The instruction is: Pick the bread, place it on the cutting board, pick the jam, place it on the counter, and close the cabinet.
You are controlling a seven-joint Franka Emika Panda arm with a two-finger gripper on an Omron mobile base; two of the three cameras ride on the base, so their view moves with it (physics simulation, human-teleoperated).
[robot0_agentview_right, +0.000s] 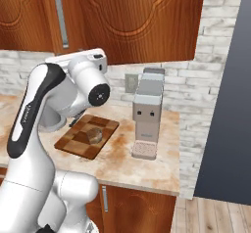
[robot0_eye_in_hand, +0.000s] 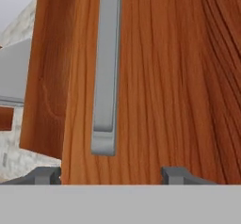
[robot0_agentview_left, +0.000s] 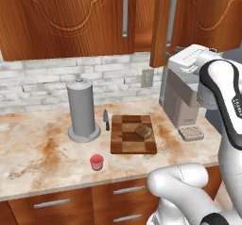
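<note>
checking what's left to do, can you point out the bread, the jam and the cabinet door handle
bread [robot0_agentview_left: 143, 132], left base view, top of the crust
jam [robot0_agentview_left: 97, 162], left base view, red lid
cabinet door handle [robot0_eye_in_hand: 106, 72], hand view, middle of the silver bar

No readable text (nothing legible).

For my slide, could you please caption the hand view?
Open jaws face the cabinet door, straddling its silver handle.

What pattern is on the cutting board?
Checkered dark and light brown wood blocks on the cutting board, best in the left base view.
</note>
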